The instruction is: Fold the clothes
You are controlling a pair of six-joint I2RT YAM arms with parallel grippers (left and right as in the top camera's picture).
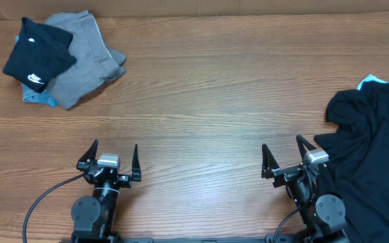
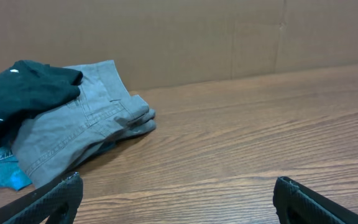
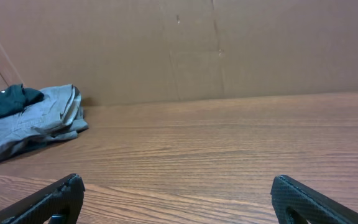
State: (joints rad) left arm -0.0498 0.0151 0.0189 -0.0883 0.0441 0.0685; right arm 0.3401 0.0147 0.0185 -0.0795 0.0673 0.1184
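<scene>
The clothes, a large plain black T-shirt, lie crumpled at the table's right edge, seen only in the overhead view. My right gripper stands open just left of the shirt, with nothing between its fingers, and in its wrist view the gripper frames bare wood. My left gripper is open too, near the front left, far from the shirt. In the left wrist view, the gripper holds nothing.
A stack of folded garments sits at the back left: a small black garment with a white logo on grey trousers over something blue. A blue item peeks out behind the T-shirt. A cardboard wall backs the table.
</scene>
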